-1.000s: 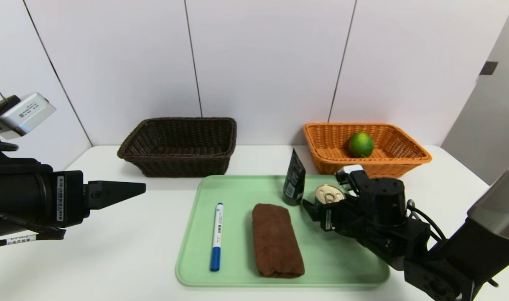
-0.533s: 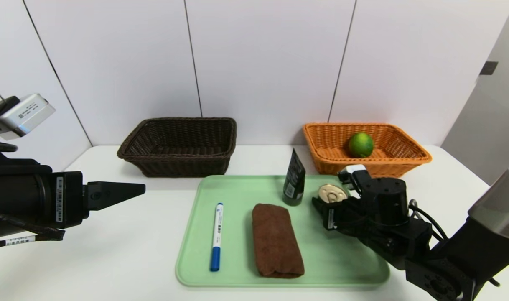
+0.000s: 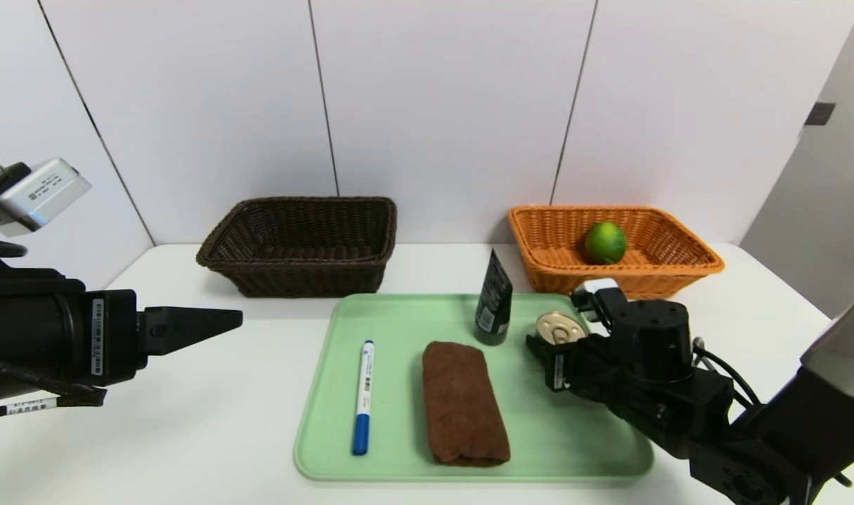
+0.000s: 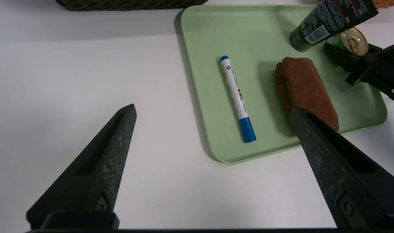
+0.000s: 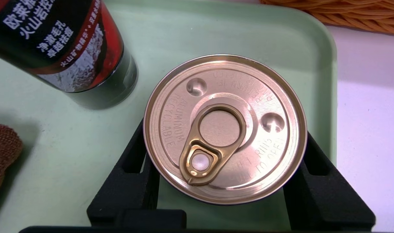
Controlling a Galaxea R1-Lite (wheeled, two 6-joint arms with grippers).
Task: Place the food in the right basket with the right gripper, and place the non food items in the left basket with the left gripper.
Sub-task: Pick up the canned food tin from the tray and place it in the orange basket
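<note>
A: What sits on the desk point(image 3: 209, 421)?

B: Back first: the dark left basket point(image 3: 301, 242) and orange right basket point(image 3: 613, 249) at the back, the lime point(image 3: 605, 243) inside the orange one. In front, a green tray point(image 3: 392, 330) carries the rolled towel point(image 3: 462, 403), upright dark tube point(image 3: 493, 298), marker point(image 3: 363, 396) and can point(image 5: 224, 127).

A: And the arms?

B: The right hand point(image 5: 224, 168) reaches low and forward over the tray's right end, fingers clamped on the can's sides. The left hand point(image 4: 213, 111) hovers over the desk left of the tray, spread wide, holding nothing.
</note>
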